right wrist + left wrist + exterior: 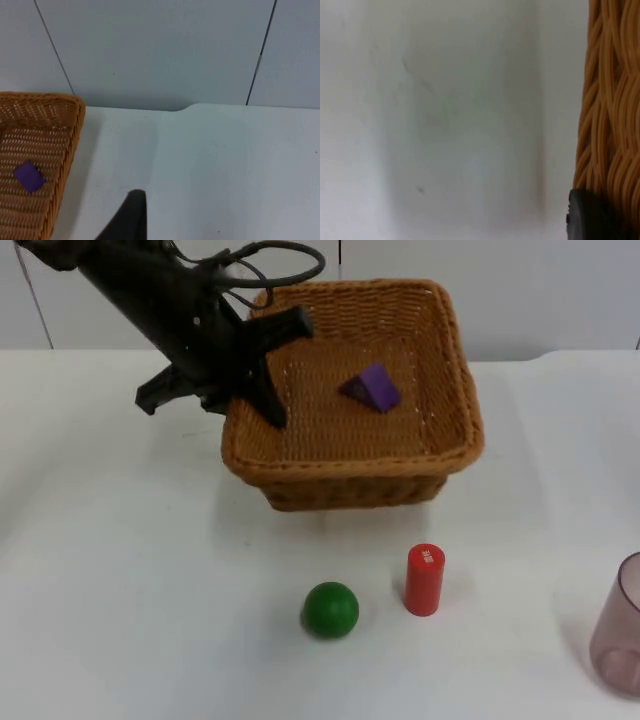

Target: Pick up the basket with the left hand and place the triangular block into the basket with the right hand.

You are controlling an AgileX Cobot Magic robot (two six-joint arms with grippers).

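Shows a white table top (120, 590) ending at a grey partition wall (165, 50). Carries writing in one place only: a small white label on the upper end of the red cylinder (424, 581), too small to read. No brand names legible anywhere else.

Counts as follows: one woven wicker basket (440, 455), one purple triangular block (371, 388), one green ball (330, 609), one red cylinder, one translucent pinkish cup (620, 640) cut by the top view's right edge.

Finds the triangular block lying inside the basket, on the woven floor a little toward the far right part, touching none of the walls. Confirmed from the right wrist view, with the purple block (28, 177) resting on the weave within the basket's corner (70, 130).

Places the left gripper (250, 368) at the basket's left rim, fingers closed on the wicker wall, one inside and one outside. Seen from the left wrist: the woven wall (610, 100) close by, a black fingertip (587, 215) against it, bare table beside.

Places the right gripper (131, 215) above bare table to the right of the basket, well apart from it, facing the wall; open or closed, cannot tell.

Sets the ball and the upright cylinder near each other in front of the basket, not touching.
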